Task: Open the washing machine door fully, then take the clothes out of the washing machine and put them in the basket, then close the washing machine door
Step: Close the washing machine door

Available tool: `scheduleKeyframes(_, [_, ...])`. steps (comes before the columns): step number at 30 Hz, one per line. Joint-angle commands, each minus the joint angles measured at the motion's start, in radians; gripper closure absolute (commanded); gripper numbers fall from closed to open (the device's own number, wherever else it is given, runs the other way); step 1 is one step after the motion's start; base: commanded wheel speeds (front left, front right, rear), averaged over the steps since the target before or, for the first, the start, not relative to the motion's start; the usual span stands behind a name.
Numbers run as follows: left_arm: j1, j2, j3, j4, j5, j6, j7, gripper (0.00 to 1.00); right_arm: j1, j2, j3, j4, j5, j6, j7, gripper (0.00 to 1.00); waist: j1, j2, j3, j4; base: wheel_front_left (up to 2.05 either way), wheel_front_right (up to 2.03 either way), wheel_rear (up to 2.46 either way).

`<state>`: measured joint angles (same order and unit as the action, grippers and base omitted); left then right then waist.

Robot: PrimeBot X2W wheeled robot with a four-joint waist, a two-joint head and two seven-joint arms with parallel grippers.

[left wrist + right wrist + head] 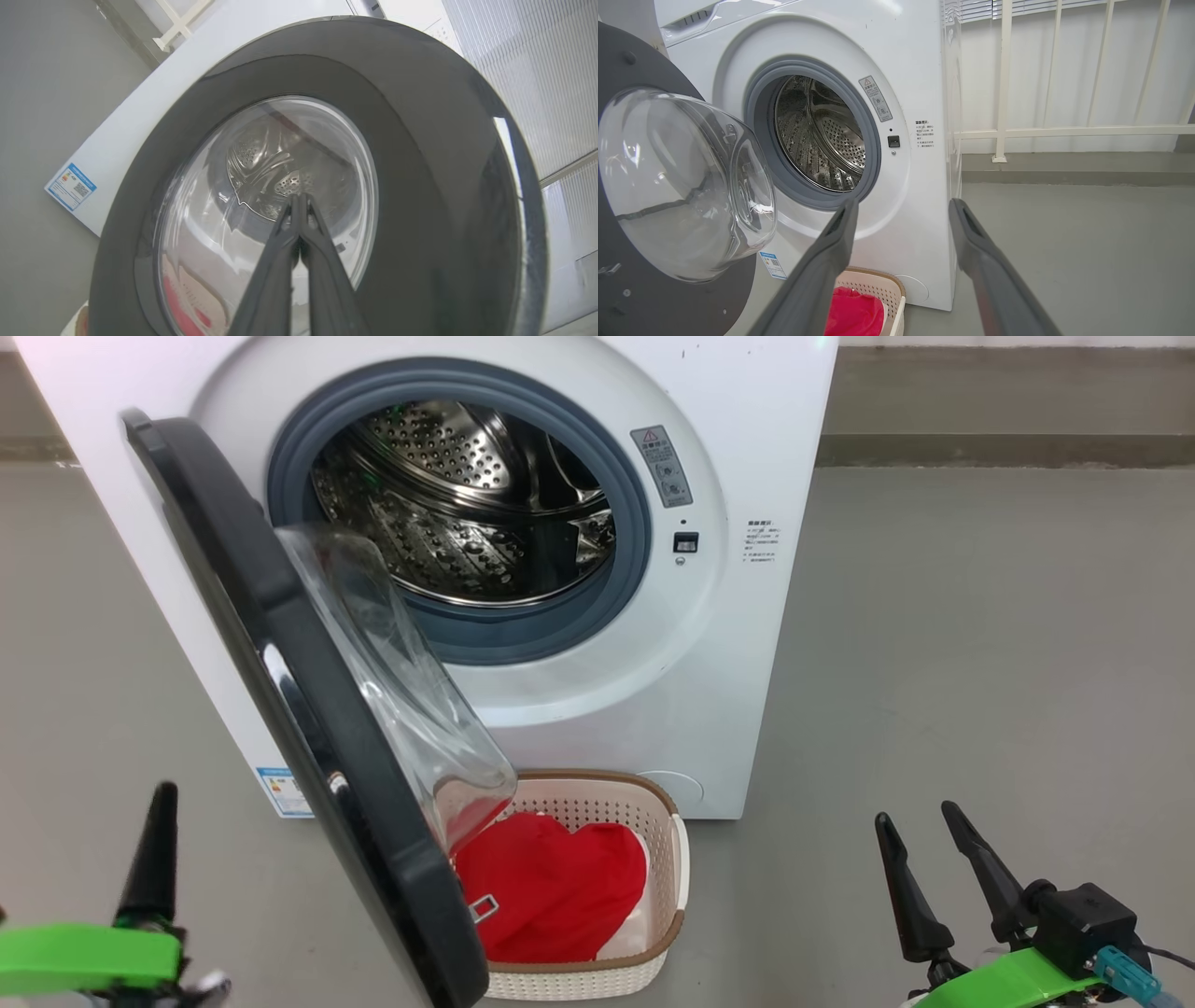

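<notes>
Two fingers of my left gripper [299, 198] are pressed tip to tip with nothing between them, aimed at the outer face of the washing machine door [420, 140]. In the head view they look just short of it. My right gripper [903, 201] hangs low on the other side, fingers spread apart and empty.

The clothes [551, 887], soft red folds with a bit of white, lie heaped in the basket [677, 859] at the foot of the washing machine [747, 429], so I judge that closing is what remains.

To do it well I would push with the joined tips on the wide glossy black rim, not on the slippery, bulging glass bowl [682, 186], and follow the hinge arc. The bowl overhangs the basket's far left corner and could catch it.

Beyond, the perforated steel drum [467, 504] gleams bare inside its matte grey rubber ring [635, 523].
</notes>
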<state>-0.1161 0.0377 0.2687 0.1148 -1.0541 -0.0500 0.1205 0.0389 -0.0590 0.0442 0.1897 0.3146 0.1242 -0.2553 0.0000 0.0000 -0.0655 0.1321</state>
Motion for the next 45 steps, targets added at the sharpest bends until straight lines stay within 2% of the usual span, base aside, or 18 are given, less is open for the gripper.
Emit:
scheduleKeyframes(1, [-0.05,0.013,0.04,-0.065,-0.092,0.027,0.042,1.0,-0.024,-0.006,0.02,-0.026,0.0,0.007,-0.006,0.0,0.0,0.0,-0.001,-0.003,0.0,0.0,0.0])
scheduleKeyframes(4, [-0.046,0.013,0.041,-0.128,-0.262,0.101,0.104,1.0,-0.022,-0.005,0.022,-0.029,0.0,0.007,-0.006,0.0,0.0,0.0,-0.002,-0.005,0.0,0.0,0.0])
scheduleKeyframes(7, [-0.031,0.013,0.024,-0.192,-0.387,0.179,0.157,1.0,-0.02,-0.004,0.022,-0.029,0.0,0.007,-0.006,0.0,0.0,0.0,-0.002,-0.008,0.0,0.0,0.0])
scheduleKeyframes(10, [-0.012,0.013,0.007,-0.251,-0.444,0.236,0.18,1.0,-0.019,-0.003,0.022,-0.029,-0.001,0.007,-0.006,0.0,0.0,0.0,-0.001,-0.011,0.0,0.0,0.0])
scheduleKeyframes(14, [0.01,0.013,-0.026,-0.304,-0.475,0.273,0.192,1.0,-0.02,-0.002,0.028,-0.029,-0.001,0.007,-0.006,0.0,0.0,0.0,0.001,-0.019,0.0,0.0,0.0])
scheduleKeyframes(22, [0.014,0.013,-0.076,-0.341,-0.501,0.297,0.187,1.0,-0.021,-0.005,0.032,-0.029,0.002,0.007,-0.006,0.0,0.0,0.0,0.008,-0.04,0.0,0.0,0.0])
scheduleKeyframes(29, [-0.01,0.013,-0.104,-0.346,-0.491,0.295,0.174,1.0,-0.03,-0.008,0.037,-0.027,0.008,0.007,-0.006,0.0,0.0,0.0,0.022,-0.077,0.0,0.0,0.0])
scheduleKeyframes(45, [-0.151,0.013,-0.19,-0.271,-0.514,0.245,0.049,1.0,-0.052,-0.024,0.039,-0.029,0.012,0.007,-0.006,0.0,0.0,0.0,0.079,-0.155,0.0,0.0,0.0])
